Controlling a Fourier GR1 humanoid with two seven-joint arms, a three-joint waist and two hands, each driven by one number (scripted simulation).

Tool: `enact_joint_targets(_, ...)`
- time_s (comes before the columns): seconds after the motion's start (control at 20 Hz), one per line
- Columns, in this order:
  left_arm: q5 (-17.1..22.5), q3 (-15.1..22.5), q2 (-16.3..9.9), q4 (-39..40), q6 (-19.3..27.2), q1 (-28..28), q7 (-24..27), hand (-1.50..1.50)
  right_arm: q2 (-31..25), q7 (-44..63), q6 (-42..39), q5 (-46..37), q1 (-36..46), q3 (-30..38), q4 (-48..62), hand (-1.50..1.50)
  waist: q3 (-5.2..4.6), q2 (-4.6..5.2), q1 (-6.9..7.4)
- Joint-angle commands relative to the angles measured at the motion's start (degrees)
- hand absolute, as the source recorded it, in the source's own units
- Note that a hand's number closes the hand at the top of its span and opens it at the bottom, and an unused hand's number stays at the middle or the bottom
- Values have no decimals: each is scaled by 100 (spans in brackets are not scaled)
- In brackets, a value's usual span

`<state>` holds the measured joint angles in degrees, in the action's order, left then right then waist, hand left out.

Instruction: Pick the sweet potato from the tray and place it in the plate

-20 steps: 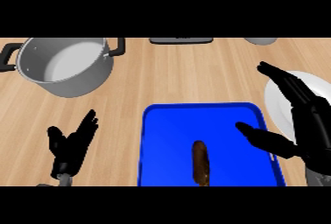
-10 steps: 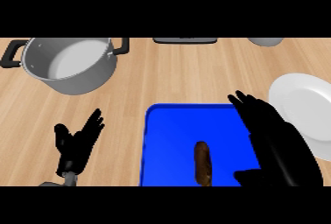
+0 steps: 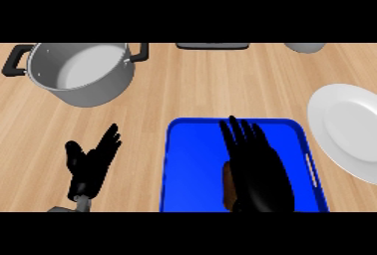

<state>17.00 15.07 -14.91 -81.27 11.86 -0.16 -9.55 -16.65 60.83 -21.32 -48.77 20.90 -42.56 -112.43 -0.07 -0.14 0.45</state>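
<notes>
Covering most of the sweet potato point(image 3: 228, 185), the right robot hand point(image 3: 256, 169) lies flat over the blue tray point(image 3: 193, 164), fingers straight and spread, pointing away from the robot, not curled round anything. Only a thin brown strip of the potato shows at the hand's left edge, near the tray's front, approx. mid-width; can't tell if the palm touches it. Tray sits at the near edge of the wooden surface point(image 3: 184, 89), w/ a pale handle slot on its right side.

Left robot hand point(image 3: 92, 162) is open too, fingers up, resting well left of the tray, holding nothing.

White plate point(image 3: 346, 129) lies just right of the tray, partly cut by the view's right edge. Farther back at left stands a grey pot point(image 3: 85, 72) w/ black handles. At the far edge: a dark flat object point(image 3: 212, 46) centre, and a grey round thing point(image 3: 305, 47) to the right, both cut off.
</notes>
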Motion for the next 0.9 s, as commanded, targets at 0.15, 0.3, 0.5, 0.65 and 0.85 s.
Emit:
enact_joint_targets(0.15, 17, -147, -41, -60, -79, 39, -56, 0, 738, 1028, -431, -815, -243, -525, 656, -150, 3, -2, -31)
enact_joint_targets(0.3, -6, -132, -78, -158, -136, 138, -91, 0, 1220, 1045, -669, -741, -187, -331, 1092, -150, 3, 5, 0)
enact_joint_targets(0.5, -152, -127, 111, 172, -101, -67, 10, 0, 1549, 924, -551, -989, -445, -242, 1339, -150, 4, 12, -41)
enact_joint_targets(0.65, -340, -91, 385, 430, 30, -153, 165, 0, 1393, 491, -359, -1207, -832, -229, 1300, -150, 5, 13, -58)
enact_joint_targets(0.85, -50, -493, -84, 98, -389, 38, 12, 0, 1341, 470, -624, -1470, -1074, -224, 1009, -150, 5, 5, -56)
